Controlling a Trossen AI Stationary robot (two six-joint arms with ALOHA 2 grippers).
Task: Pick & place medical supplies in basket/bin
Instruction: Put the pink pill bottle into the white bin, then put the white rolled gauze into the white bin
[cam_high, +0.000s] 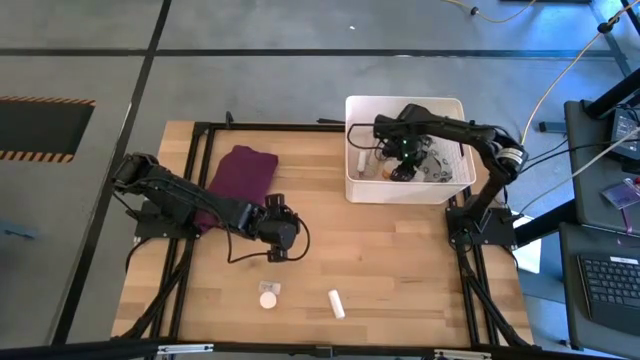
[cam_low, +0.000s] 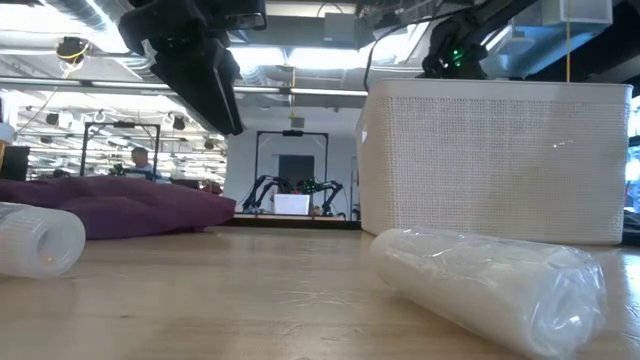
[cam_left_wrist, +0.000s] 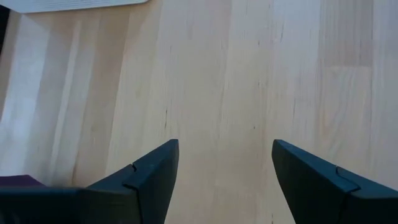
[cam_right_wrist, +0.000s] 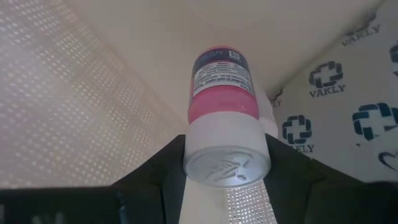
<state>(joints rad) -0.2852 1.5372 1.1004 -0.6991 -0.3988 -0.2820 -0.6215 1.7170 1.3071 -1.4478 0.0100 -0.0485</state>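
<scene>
My right gripper (cam_high: 404, 163) reaches down inside the white bin (cam_high: 400, 99) and is shut on a white-capped pill bottle with a pink label (cam_right_wrist: 222, 87). A grey pouch printed with crosses (cam_right_wrist: 336, 106) lies beside it in the bin, along with other small items (cam_high: 435, 168). My left gripper (cam_left_wrist: 225, 168) is open above bare wood near the table's middle (cam_high: 283, 240), touching nothing. A round white container (cam_high: 268, 297) and a white tube (cam_high: 336, 303) lie on their sides near the table's near edge. My right gripper pinches the pill bottle at its white cap end (cam_right_wrist: 227, 155), one dark finger (cam_right_wrist: 163, 171) on each side of the cap. The bottle's pink body points away from the wrist, toward the bin's inside. Whether the bottle rests on anything is hidden.
A purple folded cloth (cam_high: 240, 175) lies on the table's far left part, beside the left arm. The bin's white perforated wall (cam_low: 495, 160) stands tall at the far right. Bare wood lies between the left gripper and the bin.
</scene>
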